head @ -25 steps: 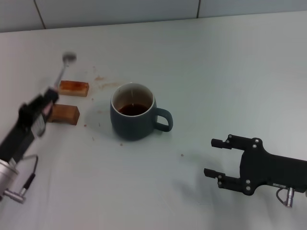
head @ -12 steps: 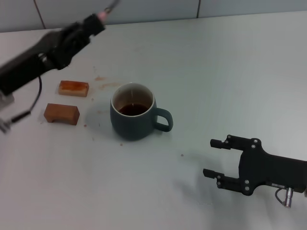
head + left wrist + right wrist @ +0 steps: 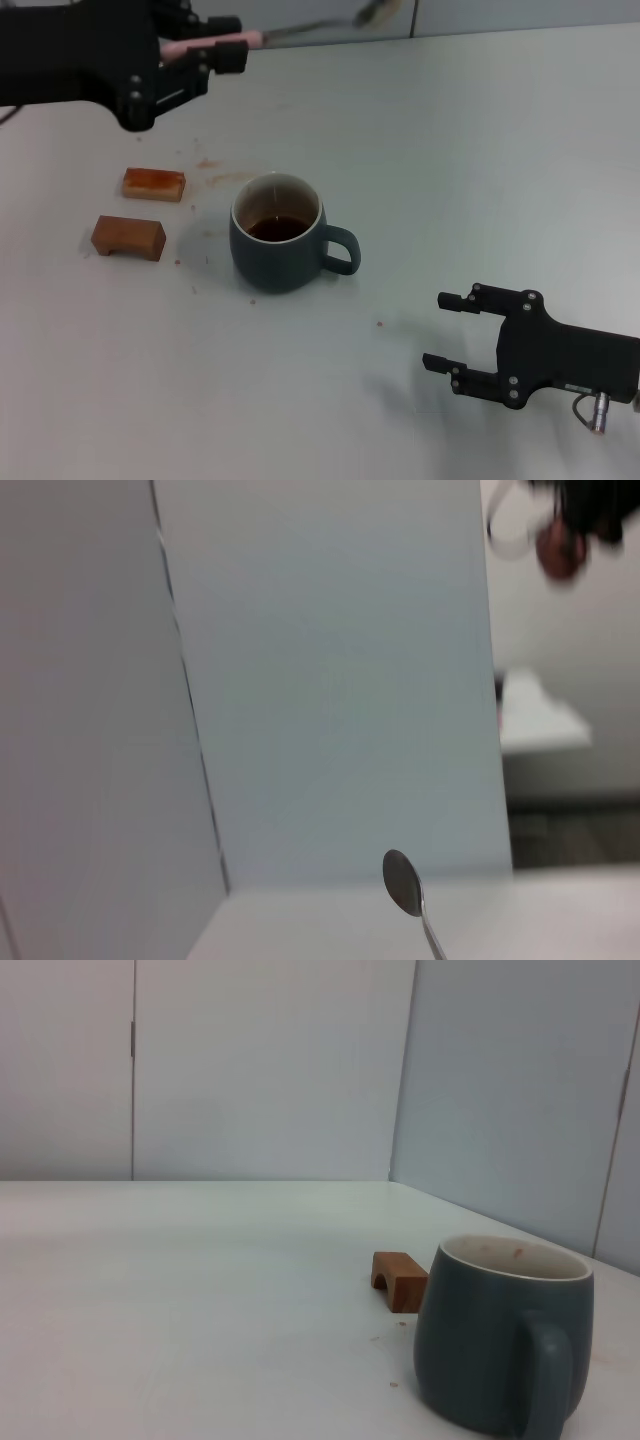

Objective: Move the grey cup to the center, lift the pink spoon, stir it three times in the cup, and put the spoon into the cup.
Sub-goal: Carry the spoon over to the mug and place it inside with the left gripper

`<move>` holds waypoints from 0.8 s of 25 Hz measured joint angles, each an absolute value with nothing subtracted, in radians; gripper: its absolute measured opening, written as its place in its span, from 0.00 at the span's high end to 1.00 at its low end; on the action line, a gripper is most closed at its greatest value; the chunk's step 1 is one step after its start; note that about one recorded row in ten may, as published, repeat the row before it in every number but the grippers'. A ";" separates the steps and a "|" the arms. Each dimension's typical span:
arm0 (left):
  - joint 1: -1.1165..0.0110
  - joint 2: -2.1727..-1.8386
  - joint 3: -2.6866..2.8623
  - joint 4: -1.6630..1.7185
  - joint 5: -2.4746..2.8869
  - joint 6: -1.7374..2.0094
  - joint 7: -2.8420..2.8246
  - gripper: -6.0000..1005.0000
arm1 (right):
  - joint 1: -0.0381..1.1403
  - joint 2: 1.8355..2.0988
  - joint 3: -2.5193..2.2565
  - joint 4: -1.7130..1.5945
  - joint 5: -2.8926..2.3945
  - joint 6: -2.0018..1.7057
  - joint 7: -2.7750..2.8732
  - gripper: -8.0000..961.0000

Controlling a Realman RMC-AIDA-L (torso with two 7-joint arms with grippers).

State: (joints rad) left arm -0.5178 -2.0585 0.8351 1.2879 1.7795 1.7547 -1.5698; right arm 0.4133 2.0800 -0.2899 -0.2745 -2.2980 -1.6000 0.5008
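Observation:
The grey cup (image 3: pixel 277 245) stands upright at the table's middle with dark liquid inside and its handle toward the right; it also shows in the right wrist view (image 3: pixel 505 1335). My left gripper (image 3: pixel 225 45) is raised at the far left, above and behind the cup, shut on the pink spoon (image 3: pixel 290 34). The spoon lies level, pink handle in the fingers, silver bowl pointing right; its bowl shows in the left wrist view (image 3: pixel 402 882). My right gripper (image 3: pixel 446 330) is open and empty, low at the front right, well apart from the cup.
Two brown rectangular blocks (image 3: pixel 154 184) (image 3: pixel 128 238) lie left of the cup; one shows in the right wrist view (image 3: pixel 399 1280). Small brown stains (image 3: pixel 212 170) mark the white table behind the cup. A tiled wall runs along the table's far edge.
My left arm has swung up from the table's left side with the spoon, which has turned from pointing away to lying level and pointing right. The cup and right arm have not moved.

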 joint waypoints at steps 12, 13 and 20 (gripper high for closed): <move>-0.525 -2.063 0.994 1.666 2.099 1.795 -1.644 0.86 | 0.410 2.078 -0.290 -0.280 -2.298 -1.600 0.501 0.30; -0.523 -2.063 1.011 1.685 2.115 1.799 -1.647 0.86 | 0.410 2.078 -0.290 -0.280 -2.298 -1.600 0.501 0.30; -0.499 -2.068 1.145 1.765 2.229 1.786 -1.650 0.86 | 0.405 2.079 -0.289 -0.281 -2.294 -1.600 0.501 0.30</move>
